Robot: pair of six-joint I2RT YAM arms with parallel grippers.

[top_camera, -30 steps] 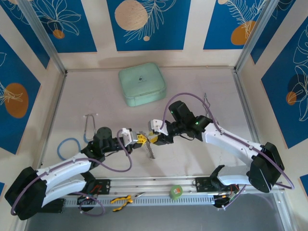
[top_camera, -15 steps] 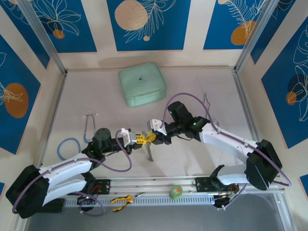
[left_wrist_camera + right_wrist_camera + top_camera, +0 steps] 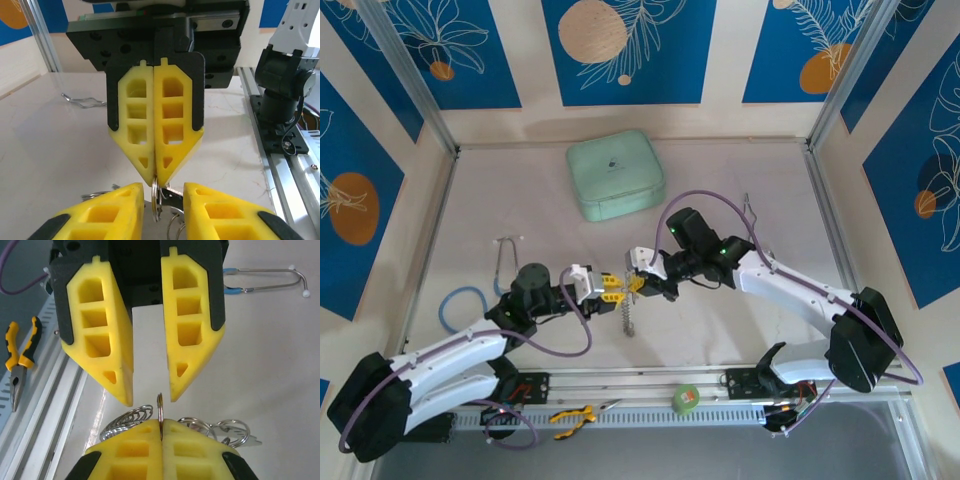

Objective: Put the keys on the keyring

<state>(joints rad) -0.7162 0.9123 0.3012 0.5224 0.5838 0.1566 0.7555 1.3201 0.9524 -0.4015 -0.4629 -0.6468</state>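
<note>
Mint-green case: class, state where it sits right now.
In the top view the mint-green case lies at the far edge of the table, left of centre; the stethoscope lies nearer, to its left.

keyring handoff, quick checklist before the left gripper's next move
1. Right gripper shut on the keyring, seen edge-on: ok.
2. Left gripper open, fingertips apart: ok.
3. Keyring lined up with the left gripper's gap: ok.
4. Metal spiral hanging free under the grippers: ok.
5. What hangs from the small rings: cannot tell.
6. Pliers and stethoscope away from the grippers: ok.
</note>
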